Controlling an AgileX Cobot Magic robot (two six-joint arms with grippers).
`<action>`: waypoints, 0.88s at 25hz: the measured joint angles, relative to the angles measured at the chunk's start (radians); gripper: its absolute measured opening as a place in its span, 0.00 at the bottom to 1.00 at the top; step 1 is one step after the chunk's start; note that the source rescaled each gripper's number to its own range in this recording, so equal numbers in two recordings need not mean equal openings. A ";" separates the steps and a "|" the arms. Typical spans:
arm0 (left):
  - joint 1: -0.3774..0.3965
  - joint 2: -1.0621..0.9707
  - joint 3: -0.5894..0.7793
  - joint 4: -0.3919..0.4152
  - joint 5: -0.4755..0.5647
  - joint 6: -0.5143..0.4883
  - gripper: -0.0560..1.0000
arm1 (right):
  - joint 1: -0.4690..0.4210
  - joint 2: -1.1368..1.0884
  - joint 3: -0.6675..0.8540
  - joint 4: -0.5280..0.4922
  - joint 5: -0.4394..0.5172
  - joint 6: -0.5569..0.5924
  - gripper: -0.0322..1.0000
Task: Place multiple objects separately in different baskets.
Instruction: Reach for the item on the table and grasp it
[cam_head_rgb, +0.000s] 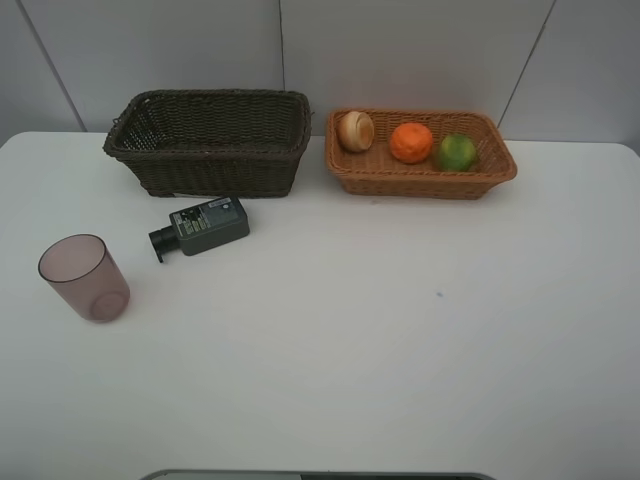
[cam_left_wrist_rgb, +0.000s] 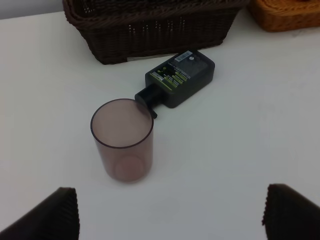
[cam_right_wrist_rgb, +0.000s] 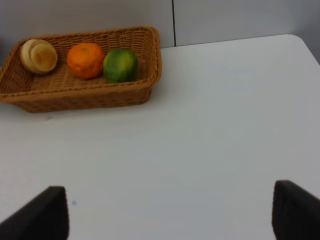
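A translucent mauve cup (cam_head_rgb: 85, 278) (cam_left_wrist_rgb: 122, 140) stands upright at the table's left. Just behind it, a dark green-black bottle (cam_head_rgb: 205, 226) (cam_left_wrist_rgb: 177, 78) lies on its side, its cap toward the cup. The dark brown basket (cam_head_rgb: 205, 160) (cam_left_wrist_rgb: 150, 35) sits behind the bottle; nothing shows inside it. The orange-tan basket (cam_head_rgb: 420, 182) (cam_right_wrist_rgb: 85, 97) holds a tan round fruit (cam_head_rgb: 355, 131) (cam_right_wrist_rgb: 38, 56), an orange (cam_head_rgb: 411, 142) (cam_right_wrist_rgb: 85, 60) and a green fruit (cam_head_rgb: 456, 152) (cam_right_wrist_rgb: 120, 65). My left gripper (cam_left_wrist_rgb: 170, 215) is open, short of the cup. My right gripper (cam_right_wrist_rgb: 170, 212) is open over bare table. Neither shows in the high view.
The white table (cam_head_rgb: 400, 330) runs wide in front of both baskets. A grey wall stands right behind the baskets. A small dark speck (cam_head_rgb: 438, 294) marks the tabletop right of centre.
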 joint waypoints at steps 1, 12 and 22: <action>0.000 0.000 0.000 0.000 0.000 0.000 0.99 | 0.000 0.000 0.000 0.000 0.000 0.000 0.76; 0.000 0.000 0.000 0.000 0.000 0.000 0.99 | 0.000 0.000 0.000 0.002 0.000 0.000 0.76; 0.000 0.000 0.000 0.000 0.000 0.000 0.99 | 0.000 0.000 0.000 0.002 0.000 0.000 0.76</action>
